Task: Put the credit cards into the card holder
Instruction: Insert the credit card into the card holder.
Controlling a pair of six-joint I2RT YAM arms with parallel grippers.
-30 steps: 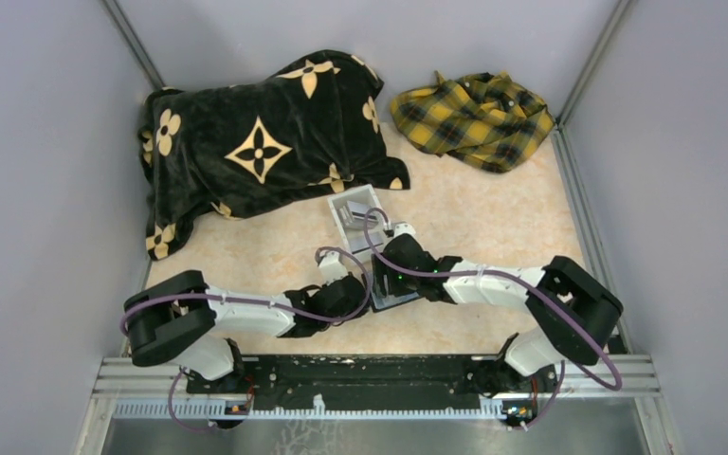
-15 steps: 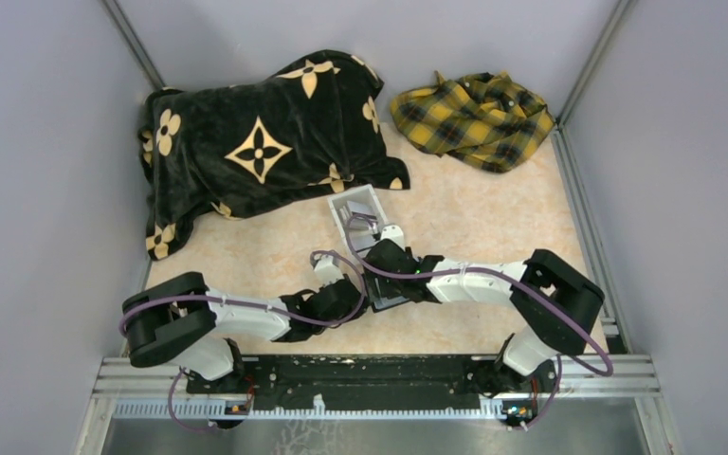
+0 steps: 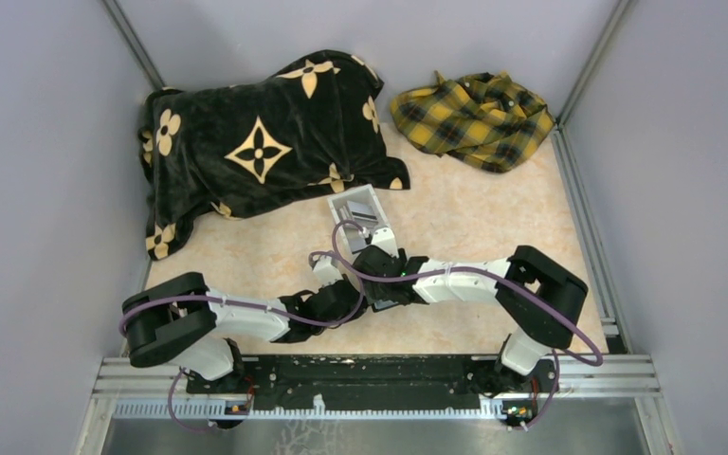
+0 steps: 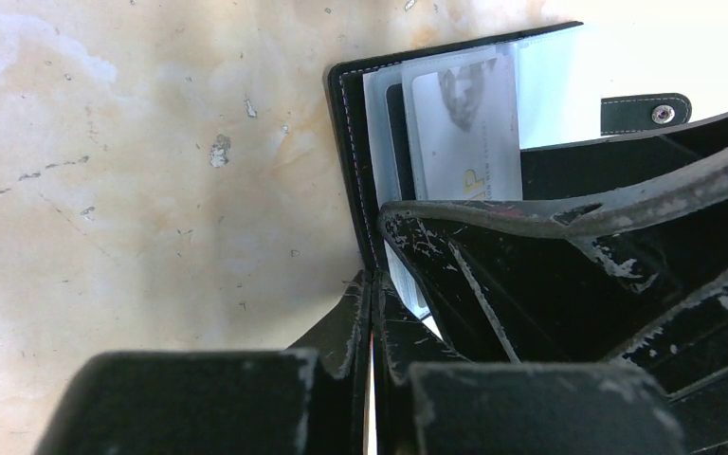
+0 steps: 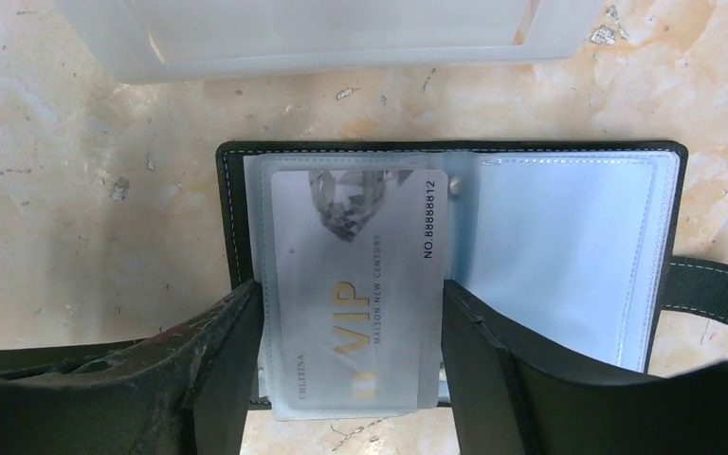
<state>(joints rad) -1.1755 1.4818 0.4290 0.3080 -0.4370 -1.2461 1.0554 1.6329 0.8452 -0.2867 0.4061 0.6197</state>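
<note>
The card holder [image 5: 231,218] lies open on the table, black cover down, clear sleeves up, strap [image 5: 711,284] to the right. A silver VIP credit card [image 5: 355,284] sits mostly inside the left sleeve, its near end past the holder's edge. My right gripper [image 5: 353,301] spans the card's width, a finger against each long edge. In the left wrist view my left gripper [image 4: 372,284] is shut on the holder's [image 4: 349,142] cover edge, beside the same card [image 4: 464,123]. From above, both grippers meet mid-table, left [image 3: 358,287] and right [image 3: 379,270], hiding the holder.
A clear-white open box [image 3: 358,204] stands just beyond the holder, with silver-grey cards inside; its wall [image 5: 341,38] fills the top of the right wrist view. A black flowered blanket [image 3: 256,142] and a yellow plaid cloth [image 3: 474,118] lie at the back.
The left gripper has shut on the holder's edge. The right arm has slid left and nearer, bringing its fingers round the card, and they have narrowed slightly.
</note>
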